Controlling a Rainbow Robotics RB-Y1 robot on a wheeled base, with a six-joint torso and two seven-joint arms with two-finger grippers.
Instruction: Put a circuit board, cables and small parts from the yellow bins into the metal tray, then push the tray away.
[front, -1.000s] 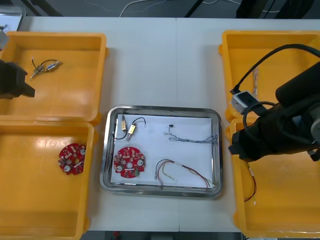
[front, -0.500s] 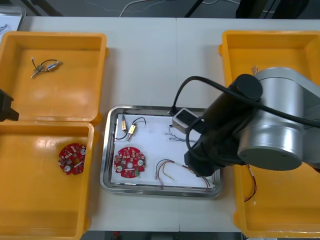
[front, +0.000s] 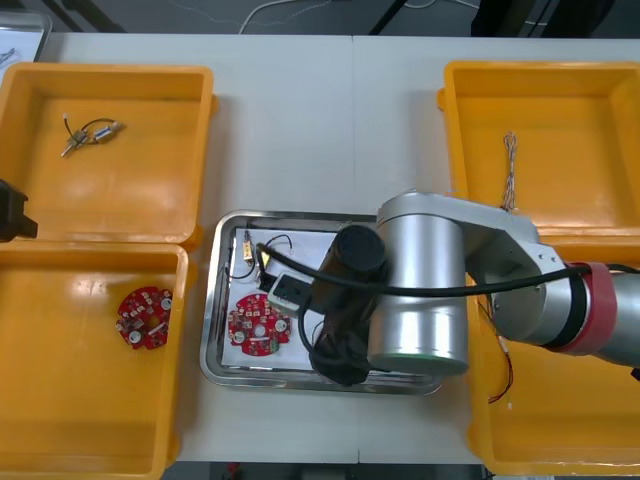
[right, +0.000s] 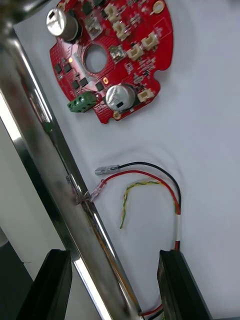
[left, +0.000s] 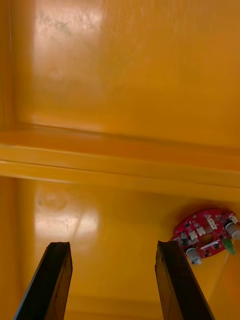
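**Over the tray's near rim: right gripper open, nothing held**

Inside the tray (front: 212, 300), at the table's (front: 300, 120) centre between the bins, we see a round red board (right: 112, 55) lying flat on the white lining, close to the near rim. Just beside it lies a cable (right: 150, 185) of red, black and yellow strands, bent in a loop. Small parts (front: 263, 258) with a thin black lead sit in the tray's far left corner.

Our right gripper (right: 115, 292) hangs over the near rim, jaws wide apart and gripping nothing. One finger is outside, above the table. The other is inside, above the lining, where the cable's end passes behind it; we cannot tell whether they touch. In the front view our right arm (front: 420, 280) covers most of the tray's right half.

Our left gripper (left: 112, 285) is at the table's left edge, above the wall between the two left bins, jaws wide apart and empty.

A second board (front: 143, 318) lies in the near left bin (front: 60, 420). Loose parts (front: 88, 133) lie in the far left bin (front: 150, 190), a twisted cable (front: 510, 170) in the far right bin (front: 580, 130), and a thin red cable (front: 509, 372) in the near right bin (front: 570, 410).
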